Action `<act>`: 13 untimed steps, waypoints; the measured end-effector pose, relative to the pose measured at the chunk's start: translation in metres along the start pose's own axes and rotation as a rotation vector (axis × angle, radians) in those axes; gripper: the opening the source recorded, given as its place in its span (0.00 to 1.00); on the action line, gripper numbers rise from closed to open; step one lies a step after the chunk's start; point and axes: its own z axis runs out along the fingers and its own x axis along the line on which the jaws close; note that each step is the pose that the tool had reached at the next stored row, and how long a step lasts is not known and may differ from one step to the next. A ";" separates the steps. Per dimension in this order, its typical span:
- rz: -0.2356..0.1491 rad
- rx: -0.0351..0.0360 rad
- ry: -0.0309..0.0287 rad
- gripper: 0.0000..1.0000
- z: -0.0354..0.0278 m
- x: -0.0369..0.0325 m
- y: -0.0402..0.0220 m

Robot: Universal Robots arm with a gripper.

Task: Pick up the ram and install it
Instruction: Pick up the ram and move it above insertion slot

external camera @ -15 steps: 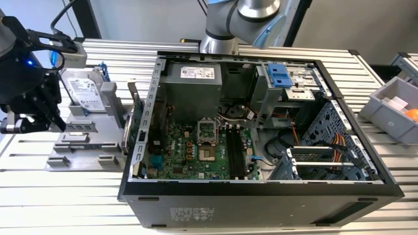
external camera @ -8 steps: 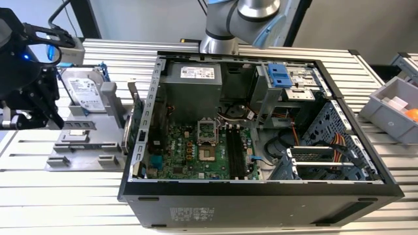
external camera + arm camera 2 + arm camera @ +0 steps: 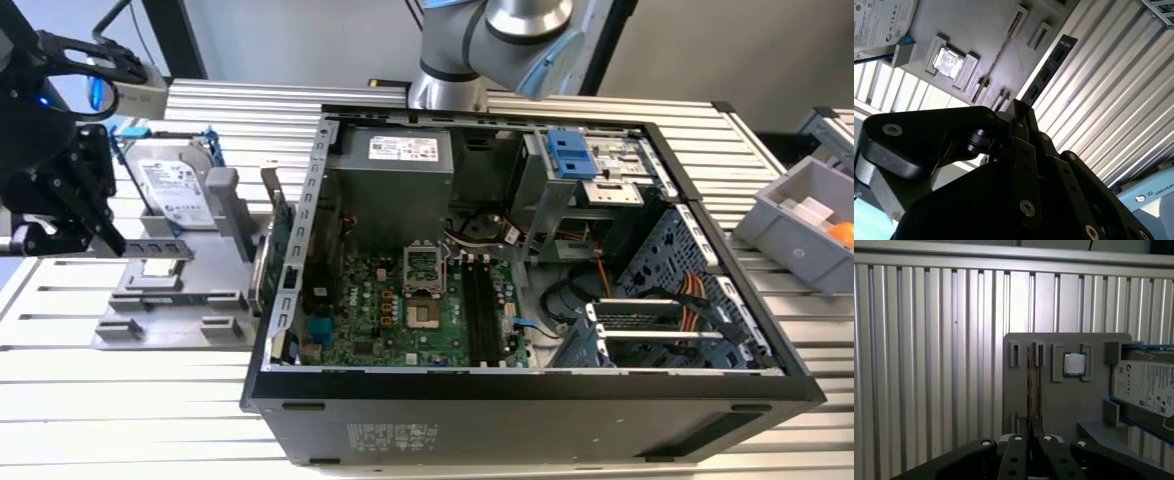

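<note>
In the second wrist view, the ram [image 3: 1051,65] is a long thin dark stick with a row of chips. It juts out from my gripper [image 3: 1021,112], whose fingers are shut on its middle. In the first wrist view the ram [image 3: 1029,390] is a thin edge-on line running out from the gripper [image 3: 1032,432] over the grey fixture tray [image 3: 1054,405]. The exterior view shows the gripper [image 3: 74,235] at the exterior view's left, above the tray [image 3: 160,310]. It is well apart from the open computer case [image 3: 534,385]. Black motherboard slots [image 3: 487,305] lie inside the case.
On the tray lie a silver hard drive in a blue frame [image 3: 174,185] and a square processor chip [image 3: 1074,363]. A green expansion card [image 3: 276,255] stands next to the case's wall. A grey bin [image 3: 801,225] sits at the exterior view's right. Ribbed metal tabletop [image 3: 929,365] surrounds the tray.
</note>
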 end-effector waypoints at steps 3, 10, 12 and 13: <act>0.000 0.0001 -0.0001 0.00 -0.0036 -0.0002 0.0000; 0.000 0.0002 -0.0001 0.00 -0.0125 -0.0009 -0.0002; 0.000 0.0001 0.0000 0.00 -0.0150 -0.0011 -0.0002; 0.000 0.0001 0.0000 0.00 -0.0161 -0.0012 -0.0002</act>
